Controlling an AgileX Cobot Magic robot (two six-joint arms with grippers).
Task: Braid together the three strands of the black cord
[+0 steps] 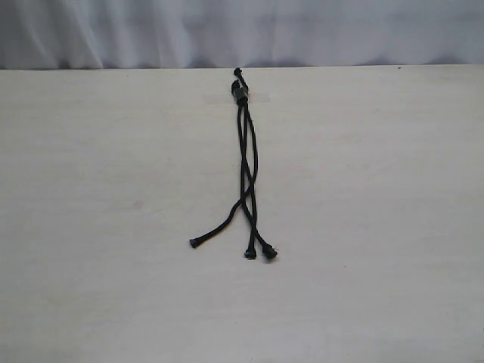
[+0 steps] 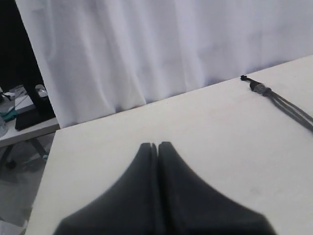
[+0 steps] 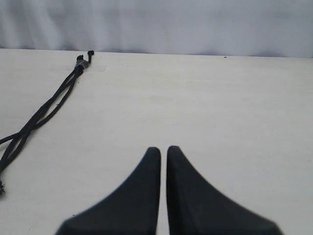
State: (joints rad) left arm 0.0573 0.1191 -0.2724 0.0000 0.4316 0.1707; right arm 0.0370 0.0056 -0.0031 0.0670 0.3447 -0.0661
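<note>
Closed left hand (image 2: 154, 147), closed right hand (image 3: 164, 150), three strands (image 1: 246, 198), one black cord (image 1: 240, 93)

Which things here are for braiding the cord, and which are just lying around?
For the job: black cord, its three strands, left gripper, right gripper.

Just there: table, white curtain, side desk with clutter in the left wrist view.
</note>
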